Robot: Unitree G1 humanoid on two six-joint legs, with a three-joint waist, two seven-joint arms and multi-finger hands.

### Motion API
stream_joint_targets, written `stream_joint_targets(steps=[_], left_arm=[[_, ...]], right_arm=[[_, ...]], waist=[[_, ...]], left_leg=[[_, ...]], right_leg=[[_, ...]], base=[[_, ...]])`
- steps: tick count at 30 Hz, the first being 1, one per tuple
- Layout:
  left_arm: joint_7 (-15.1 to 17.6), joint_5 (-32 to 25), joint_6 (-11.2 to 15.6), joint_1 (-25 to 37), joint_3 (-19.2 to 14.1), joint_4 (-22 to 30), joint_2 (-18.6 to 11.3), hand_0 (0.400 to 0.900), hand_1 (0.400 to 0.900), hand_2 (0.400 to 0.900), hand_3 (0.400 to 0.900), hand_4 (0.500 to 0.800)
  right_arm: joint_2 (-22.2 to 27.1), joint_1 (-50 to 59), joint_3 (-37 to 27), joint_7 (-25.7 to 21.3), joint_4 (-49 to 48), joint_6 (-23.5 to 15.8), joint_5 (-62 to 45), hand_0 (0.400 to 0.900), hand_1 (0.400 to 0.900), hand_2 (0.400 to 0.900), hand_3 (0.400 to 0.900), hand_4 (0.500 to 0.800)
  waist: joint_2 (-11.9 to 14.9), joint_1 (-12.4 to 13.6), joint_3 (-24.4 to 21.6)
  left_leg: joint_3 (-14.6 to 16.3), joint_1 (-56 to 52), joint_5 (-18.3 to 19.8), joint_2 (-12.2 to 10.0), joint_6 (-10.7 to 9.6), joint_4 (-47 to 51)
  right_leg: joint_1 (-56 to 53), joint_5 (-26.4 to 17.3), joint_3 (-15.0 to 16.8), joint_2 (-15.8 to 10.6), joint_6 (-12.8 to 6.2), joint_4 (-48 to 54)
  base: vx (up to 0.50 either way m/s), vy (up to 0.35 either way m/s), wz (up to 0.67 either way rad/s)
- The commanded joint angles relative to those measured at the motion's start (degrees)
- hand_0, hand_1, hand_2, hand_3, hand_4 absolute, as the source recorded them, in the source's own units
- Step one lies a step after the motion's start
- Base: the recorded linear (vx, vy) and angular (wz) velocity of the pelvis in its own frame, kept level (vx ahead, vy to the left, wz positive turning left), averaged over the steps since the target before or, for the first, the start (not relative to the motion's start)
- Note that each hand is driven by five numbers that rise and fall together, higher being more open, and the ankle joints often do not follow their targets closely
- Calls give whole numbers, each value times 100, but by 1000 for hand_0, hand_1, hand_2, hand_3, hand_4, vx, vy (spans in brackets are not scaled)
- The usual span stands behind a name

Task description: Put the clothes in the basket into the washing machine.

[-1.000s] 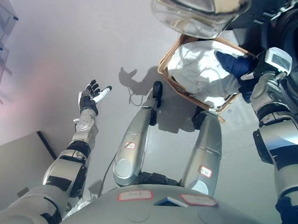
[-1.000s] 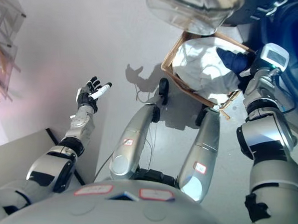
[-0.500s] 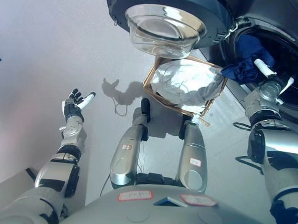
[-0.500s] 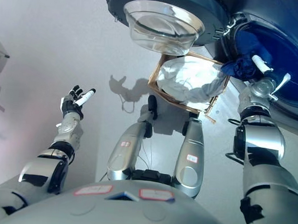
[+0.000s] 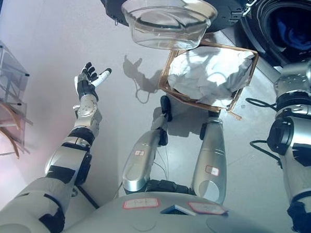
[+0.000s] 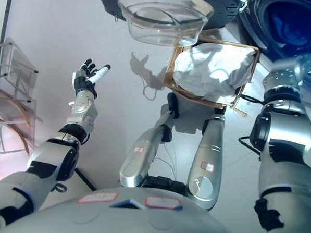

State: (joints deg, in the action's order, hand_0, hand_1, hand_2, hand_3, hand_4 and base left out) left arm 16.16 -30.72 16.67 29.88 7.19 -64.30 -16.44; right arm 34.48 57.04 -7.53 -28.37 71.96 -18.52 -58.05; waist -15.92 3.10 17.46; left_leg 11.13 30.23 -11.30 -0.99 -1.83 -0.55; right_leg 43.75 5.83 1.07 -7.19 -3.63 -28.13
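Note:
A wooden-rimmed basket (image 5: 197, 104) stands on the floor in front of me, filled with crumpled white clothes (image 5: 210, 72). Above it hangs the washing machine's open round door (image 5: 168, 15) with its glass bowl. The dark drum opening (image 5: 285, 24) is at the upper right, and a blue garment (image 5: 298, 36) lies inside it. My right forearm (image 5: 298, 77) stretches up toward the drum, and its hand is past the view's edge. My left hand (image 5: 89, 81) is held out to the left over the bare floor, open and empty.
A wire rack with a curved wooden piece (image 5: 4, 108) stands at the far left. The grey floor (image 5: 60, 33) stretches between the rack and the machine.
The right hand carried the blue garment from the basket up to the drum, and the garment now lies inside. The hand has left the view. The camera shifted; the left hand stays raised.

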Motion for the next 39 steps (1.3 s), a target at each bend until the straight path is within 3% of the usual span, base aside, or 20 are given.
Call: stream_joint_targets(steps=[1, 7, 12, 13, 14, 15, 17, 19, 21, 22, 23, 26, 31, 39], left_arm=[[292, -290, 257, 120, -156, -375, -460, 900, 900, 900, 900, 800], [269, -289, 270, 163, -206, -335, -594, 900, 900, 900, 900, 800], [152, -275, 277, -152, -312, -260, -669, 900, 900, 900, 900, 800], [130, -279, 286, -179, -320, -243, -673, 900, 900, 900, 900, 800], [90, -257, 285, -194, -304, -246, -699, 900, 900, 900, 900, 800], [88, -258, 287, -193, -315, -247, -691, 900, 900, 900, 900, 800], [102, -149, 253, -127, -281, -274, -709, 900, 900, 900, 900, 800], [104, -117, 239, 100, -221, -351, -784, 900, 900, 900, 900, 800], [111, -60, 141, 600, -157, -564, -1025, 900, 900, 900, 900, 800], [106, -63, 143, 613, -166, -574, -1023, 900, 900, 900, 900, 800], [101, 13, 38, 992, -74, -736, -1161, 900, 900, 900, 900, 800], [118, -14, -56, 1435, 16, -907, -1337, 900, 900, 900, 900, 800], [-2, -41, -228, 2007, 62, -1257, -1708, 900, 900, 900, 900, 800], [-56, -48, -138, 1537, -171, -1030, -1570, 900, 900, 900, 900, 800]], right_arm=[[655, 633, 592, 80, -38, -300, 260, 400, 400, 400, 400, 500], [1108, 937, 838, 159, -56, -232, 373, 400, 400, 400, 400, 500], [1367, 1114, 1055, 294, 56, -90, 578, 400, 400, 400, 400, 500], [1393, 1138, 1105, 332, 81, -48, 644, 449, 449, 449, 449, 529], [1461, 1178, 1372, 392, 245, 150, 1059, 900, 900, 900, 900, 800], [1464, 1210, 1396, 396, 263, 153, 1062, 900, 900, 900, 900, 800], [1558, 1241, 2005, 425, 453, 574, 2206, 900, 900, 900, 900, 800], [1577, 1295, 2173, 541, 543, 662, 2310, 900, 900, 900, 900, 800], [1632, 1530, 3011, 677, 881, 1065, 3500, 900, 900, 900, 900, 800], [1632, 1560, 3030, 681, 895, 1065, 3501, 900, 900, 900, 900, 800], [1571, 1748, 3644, 737, 958, 1263, 4349, 900, 900, 900, 900, 800], [1473, 1889, 4008, 666, 983, 1393, 4898, 900, 900, 900, 900, 800], [1235, 1942, 3872, 784, 1010, 1321, 4530, 900, 900, 900, 900, 800], [887, 1220, 3141, 894, 517, 973, 3702, 900, 900, 900, 900, 800]], waist=[[27, 24, -221], [-17, 82, -326], [48, 170, -389], [67, 176, -393], [133, 202, -410], [123, 198, -408], [192, 193, -401], [225, 171, -404], [321, 126, -416], [313, 119, -402], [377, 74, -394], [408, 14, -363], [484, -68, -367], [591, -72, -300]], left_leg=[[-102, 13, 529, 266, -282, -282], [-167, -64, 481, 240, -347, -128], [-239, -125, 365, 168, -398, 42], [-244, -126, 359, 161, -403, 40], [-271, -168, 388, 147, -415, 44], [-269, -164, 385, 145, -416, 46], [-293, -184, 374, 129, -424, 34], [-322, -206, 371, 130, -428, 32], [-343, -207, 361, 129, -425, 33], [-345, -209, 361, 129, -425, 33], [-348, -188, 346, 113, -424, 23], [-351, -194, 341, 108, -422, 18], [-341, -192, 384, 93, -410, -24], [-328, -152, 515, 112, -356, -249]], right_leg=[[-436, -753, -68, 199, -139, 1314], [-420, -651, -126, 206, -125, 1255], [-417, -679, -188, 274, -99, 1288], [-412, -683, -194, 281, -96, 1283], [-435, -626, -209, 287, -97, 1247], [-432, -631, -208, 289, -97, 1252], [-460, -625, -232, 293, -85, 1225], [-480, -617, -251, 304, -76, 1214], [-481, -656, -280, 313, -61, 1233], [-484, -656, -281, 312, -61, 1233], [-479, -683, -294, 323, -47, 1241], [-487, -703, -299, 338, -38, 1244], [-499, -737, -269, 377, -35, 1268], [-505, -745, -208, 402, -23, 1217]], base=[[82, -55, 14], [45, -32, 9], [26, -53, 5], [22, -66, 5], [38, -47, 4], [32, -51, 5], [4, -56, 9], [5, -42, 9], [-11, -36, 5], [-14, -40, 2], [0, 0, 0], [-1, -1, -1], [1, 12, -10], [-27, 26, -9]])
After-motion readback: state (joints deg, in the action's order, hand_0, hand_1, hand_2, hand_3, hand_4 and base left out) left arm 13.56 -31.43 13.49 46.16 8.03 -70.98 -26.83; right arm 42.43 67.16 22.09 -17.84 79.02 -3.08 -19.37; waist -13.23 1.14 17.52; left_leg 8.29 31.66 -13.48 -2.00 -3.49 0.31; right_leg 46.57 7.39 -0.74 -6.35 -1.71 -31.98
